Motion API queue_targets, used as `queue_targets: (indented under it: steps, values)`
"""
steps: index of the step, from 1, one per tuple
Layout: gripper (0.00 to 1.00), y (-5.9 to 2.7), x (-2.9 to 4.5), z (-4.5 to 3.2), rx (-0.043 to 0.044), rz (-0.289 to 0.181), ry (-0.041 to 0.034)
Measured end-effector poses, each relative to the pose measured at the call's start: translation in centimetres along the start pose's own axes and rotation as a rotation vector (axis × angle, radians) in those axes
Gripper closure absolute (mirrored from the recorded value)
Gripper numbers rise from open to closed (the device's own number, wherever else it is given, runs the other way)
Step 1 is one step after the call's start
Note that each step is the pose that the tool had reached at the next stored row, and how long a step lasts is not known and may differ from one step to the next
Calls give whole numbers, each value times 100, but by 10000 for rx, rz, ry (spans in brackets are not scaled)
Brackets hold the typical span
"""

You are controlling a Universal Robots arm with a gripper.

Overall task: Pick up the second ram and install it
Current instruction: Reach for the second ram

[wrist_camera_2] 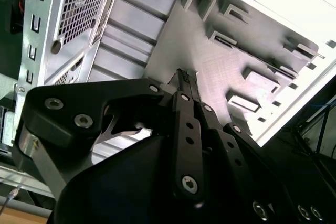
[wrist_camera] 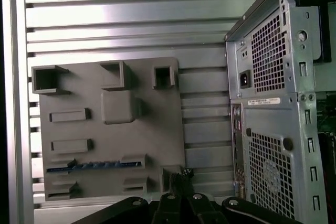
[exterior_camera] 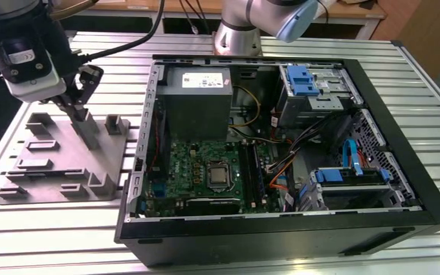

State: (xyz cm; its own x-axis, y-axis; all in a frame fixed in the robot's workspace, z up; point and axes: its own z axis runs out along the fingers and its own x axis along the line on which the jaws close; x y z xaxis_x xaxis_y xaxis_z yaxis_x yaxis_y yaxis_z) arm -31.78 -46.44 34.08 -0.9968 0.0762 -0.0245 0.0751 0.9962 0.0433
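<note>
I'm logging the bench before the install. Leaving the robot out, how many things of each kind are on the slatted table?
Open computer case: 1
Grey holder tray: 1
Ram stick, lying in a slot of the tray: 1
Total: 3

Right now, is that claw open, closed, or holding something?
Gripper: closed, holding nothing. The second ram sits in the gray fixture plate.

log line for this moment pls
gripper shut, over grey fixture | second ram lying in fixture slot, not gripped
</note>
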Motion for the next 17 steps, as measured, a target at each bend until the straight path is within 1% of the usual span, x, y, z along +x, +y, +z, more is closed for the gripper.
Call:
queue_targets:
  steps: [10, 17]
  values:
    - [90, -95, 2, 59, 13, 0, -1]
    - [90, -200, -2, 108, 12, 0, -3]
